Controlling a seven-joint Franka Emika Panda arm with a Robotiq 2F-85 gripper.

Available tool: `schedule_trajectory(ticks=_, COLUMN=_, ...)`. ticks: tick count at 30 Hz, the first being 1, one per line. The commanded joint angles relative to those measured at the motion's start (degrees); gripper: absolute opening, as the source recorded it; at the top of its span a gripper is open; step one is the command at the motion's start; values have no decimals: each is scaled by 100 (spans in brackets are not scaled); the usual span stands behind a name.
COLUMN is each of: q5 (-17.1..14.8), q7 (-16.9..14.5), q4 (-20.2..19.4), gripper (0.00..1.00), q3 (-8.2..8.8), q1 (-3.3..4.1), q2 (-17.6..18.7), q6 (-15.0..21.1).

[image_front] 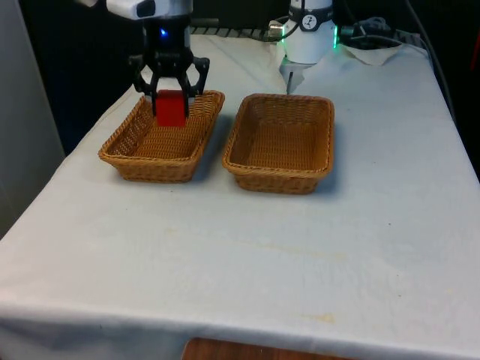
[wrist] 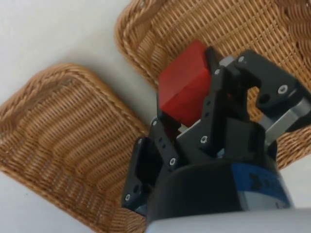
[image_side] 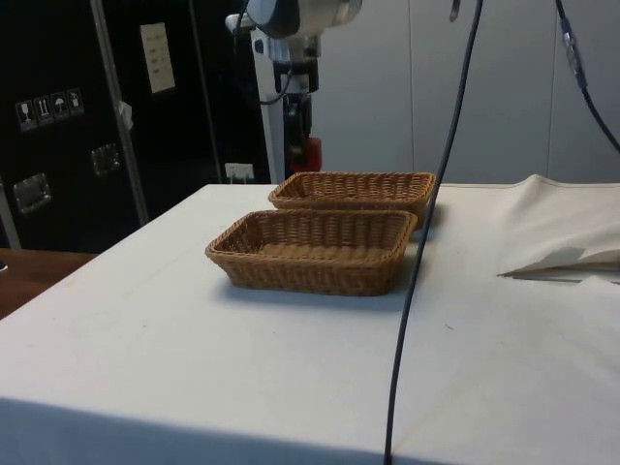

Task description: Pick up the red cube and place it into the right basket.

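Note:
My black gripper [image_front: 170, 96] is shut on the red cube [image_front: 170, 108] and holds it in the air above the wicker basket on the front view's left [image_front: 129, 148]. The second wicker basket [image_front: 319, 133] lies on the front view's right, beside the first. From the side, the red cube [image_side: 310, 153] hangs above the far basket [image_side: 354, 188], with the gripper [image_side: 299, 136] over its far end. Through the wrist camera the cube [wrist: 187, 87] sits between the fingers [wrist: 217, 99], over one basket [wrist: 252, 29], with the other basket [wrist: 63, 141] beside it.
Both baskets hold nothing. A black cable [image_side: 426, 242] hangs down across the side view. Crumpled white cloth [image_side: 567, 232] lies at that view's right. The table's near edge [image_front: 240, 341] runs along the front.

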State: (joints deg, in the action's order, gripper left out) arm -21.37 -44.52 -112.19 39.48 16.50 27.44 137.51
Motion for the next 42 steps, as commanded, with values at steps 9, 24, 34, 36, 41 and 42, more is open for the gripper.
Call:
schedule_trajectory(ticks=9, q5=-74, q7=298, q4=-264, gripper=1, q3=-74, q1=-6, q2=149, q6=556)
schedule_trajectory(ticks=24, q5=-521, q7=636, q4=-286, gripper=1, q3=-172, q1=-11, q2=584, q6=779)
schedule_trajectory(ticks=34, q5=-877, q7=544, q4=-304, gripper=1, q3=-155, q1=-17, q2=779, q6=837)
schedule_trajectory(ticks=36, q5=-905, q7=527, q4=-286, gripper=1, q3=-149, q1=-23, q2=796, q6=808)
schedule_trajectory(ticks=41, q5=-905, q7=527, q4=-269, gripper=24, q3=-149, q1=-29, q2=808, q6=773)
schedule_trajectory(ticks=42, q5=-905, q7=527, q4=-264, gripper=42, q3=-155, q1=-34, q2=808, q6=762)
